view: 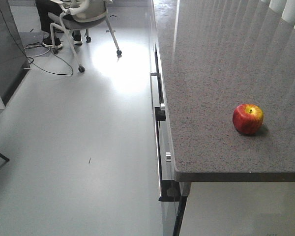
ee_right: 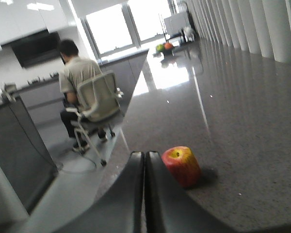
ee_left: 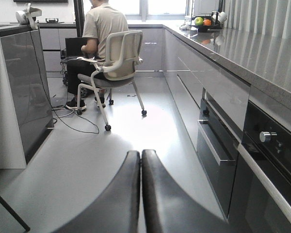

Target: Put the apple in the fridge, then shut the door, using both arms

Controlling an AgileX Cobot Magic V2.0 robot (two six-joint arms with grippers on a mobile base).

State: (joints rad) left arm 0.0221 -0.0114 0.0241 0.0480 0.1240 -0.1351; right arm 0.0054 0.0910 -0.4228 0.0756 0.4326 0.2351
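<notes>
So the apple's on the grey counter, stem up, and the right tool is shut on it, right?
Not quite. The right tool is shut, but on nothing: its jaws are pressed together and the apple sits outside them, just right of the tips. It is on the grey counter, stem up. The right wrist view shows this.

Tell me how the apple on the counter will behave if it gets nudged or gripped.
The apple is round on a glossy countertop, so a nudge would probably roll it. Its shiny skin may slip in a grip. It looks firm, so it likely keeps its shape when squeezed.
</notes>
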